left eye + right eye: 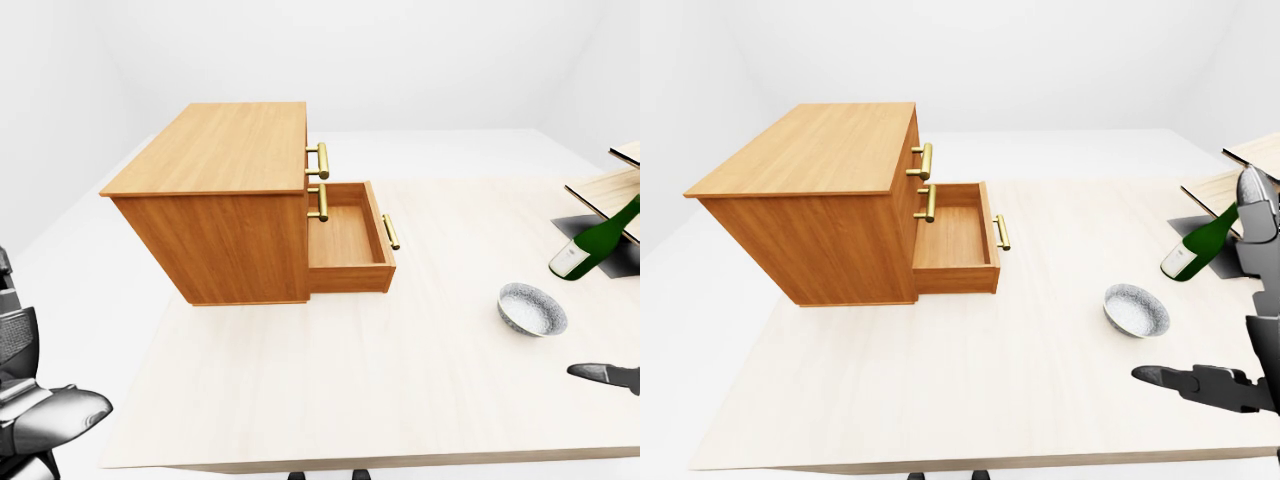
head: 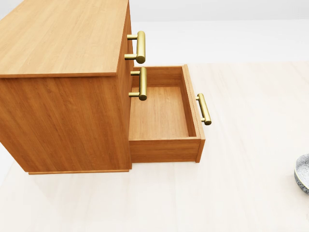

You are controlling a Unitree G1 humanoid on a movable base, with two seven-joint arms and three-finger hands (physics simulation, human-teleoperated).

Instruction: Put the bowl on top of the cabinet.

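Note:
The grey speckled bowl (image 1: 1136, 309) stands on the pale table, right of the wooden cabinet (image 1: 820, 148); in the head view only its rim (image 2: 303, 173) shows at the right edge. The cabinet's flat top is bare, and its lower drawer (image 1: 952, 238) is pulled out with nothing in it. My right hand (image 1: 1205, 290) hovers just right of and below the bowl, open, one finger (image 1: 1175, 379) pointing left and the others raised, touching nothing. My left hand (image 1: 55, 418) hangs low at the bottom left of the left-eye view, off the table, a finger stretched out and holding nothing.
A green wine bottle (image 1: 1198, 246) leans against a wooden rack (image 1: 612, 188) on a dark mat at the table's right side, just above the bowl. Brass handles (image 2: 140, 47) stick out from the cabinet's drawers. The table's near edge (image 1: 380, 462) runs along the bottom.

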